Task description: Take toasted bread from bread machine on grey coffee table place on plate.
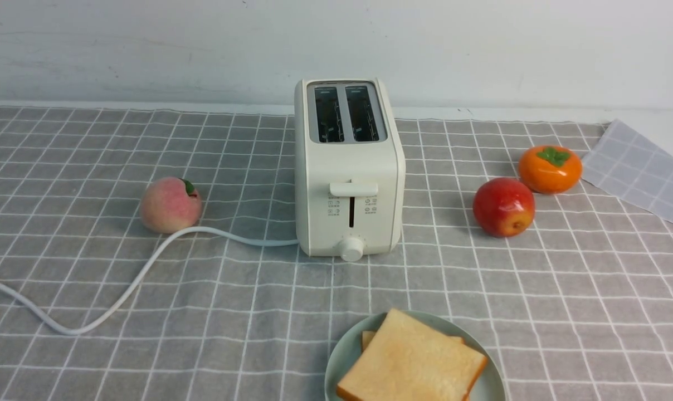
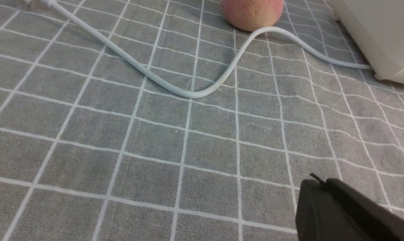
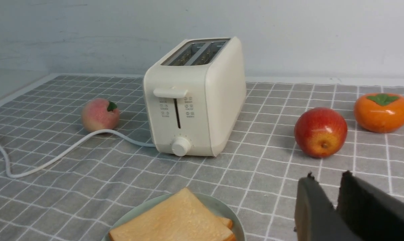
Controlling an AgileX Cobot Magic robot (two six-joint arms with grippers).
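Toasted bread [image 1: 411, 362] flat on plate [image 1: 342, 351], corner toward bread machine [image 1: 347, 167]; left tool [image 2: 317, 184] closed, right tool [image 3: 327, 182] narrowly parted, empty.

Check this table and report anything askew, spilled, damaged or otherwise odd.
Nothing spilled or damaged. Two small things: the two slices of toasted bread lie stacked askew on the plate, the lower one's corner poking out, and the tablecloth's far right corner is folded over, showing its paler underside.

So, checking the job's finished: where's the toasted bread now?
Front view: both golden square toasted bread slices lie stacked on the pale mint-green round plate, nearest the camera.
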